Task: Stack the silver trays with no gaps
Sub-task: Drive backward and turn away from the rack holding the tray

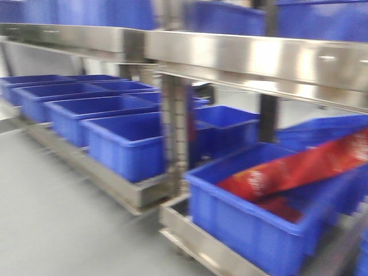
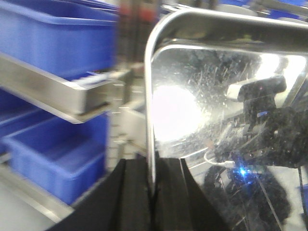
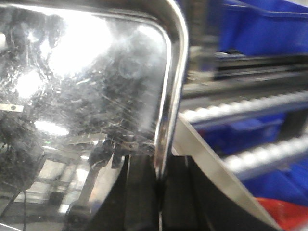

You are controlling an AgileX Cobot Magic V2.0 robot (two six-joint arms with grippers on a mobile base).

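Note:
A silver tray [image 2: 226,120] fills the left wrist view, its scratched, mirror-like bottom reflecting the robot. My left gripper [image 2: 153,192] is shut on the tray's left rim, one black finger on each side. In the right wrist view the same kind of silver tray [image 3: 86,82] shows its shiny bottom and rounded top-right corner. My right gripper [image 3: 160,192] is shut on that tray's right rim. Whether both grippers hold one tray or two I cannot tell. No tray and no gripper shows in the front view.
Rows of blue bins [image 1: 123,141] stand on a steel rack. A long steel shelf rail [image 1: 241,57] crosses the top. The nearest bin [image 1: 253,230] holds a red packet [image 1: 299,169]. Grey floor [image 1: 52,224] lies at lower left. Shelf edge [image 2: 53,89] and roller rails [image 3: 240,110] are close.

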